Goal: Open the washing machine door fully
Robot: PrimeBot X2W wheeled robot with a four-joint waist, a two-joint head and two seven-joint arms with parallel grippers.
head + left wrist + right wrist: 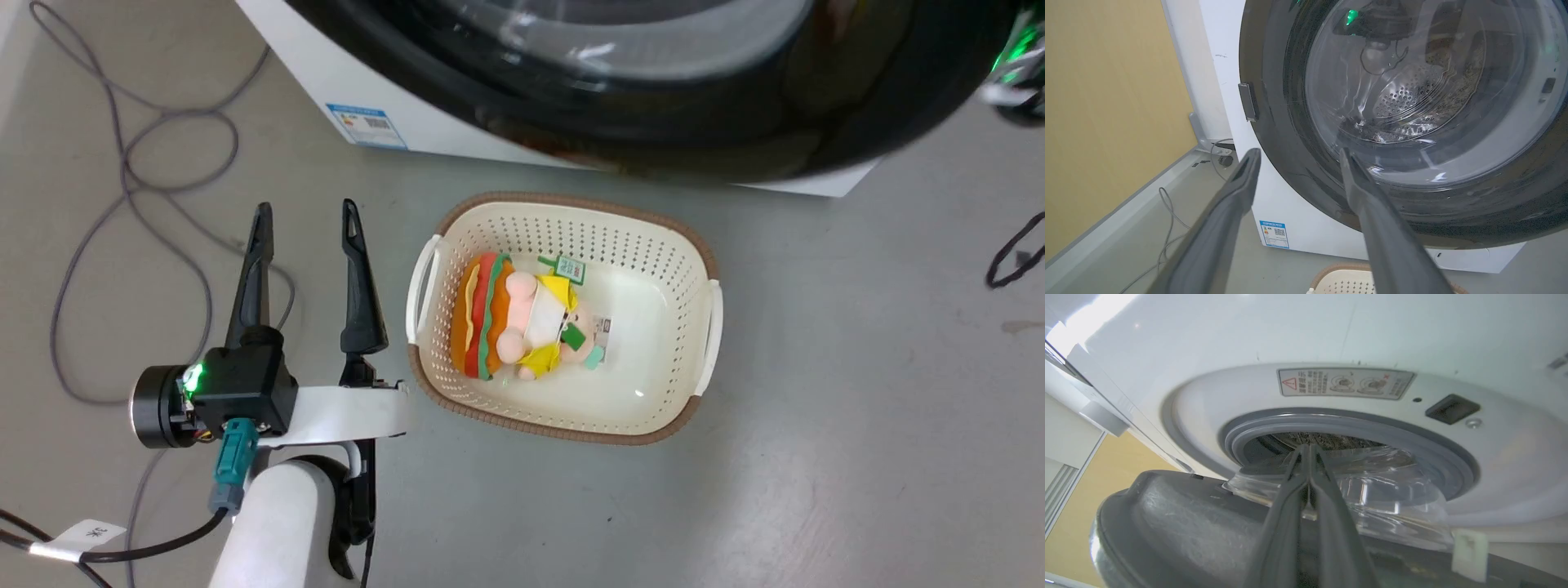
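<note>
Grey floor (816, 490) spread out before the washing machine (343, 82), with a yellow wall (1106, 102) off to the machine's side and a loose cable (122, 171) trailing near its corner. A cream basket (571, 208) holding a burger-shaped plush toy (498, 327) sat on the floor just in front of the machine, under the overhang of the washing machine door (735, 122). That door stood ajar. Seen from the right wrist, its glass bowl (1392, 490) was drawn out of the grey gasket (1355, 424), so the drum mouth showed behind it, yet the bowl sat close to the opening. The right hand (1306, 448) was up at the machine's front, reaching over the door's inner face. Its fingers were pressed together, and nothing could be made out clearly between them. The left hand (306, 208) hung low before the machine, beside the basket and clear of the door, with its fingers spread and empty. By my judgement the latch was released and the swing only begun, and most of the door's travel away from the machine's front remained.
</note>
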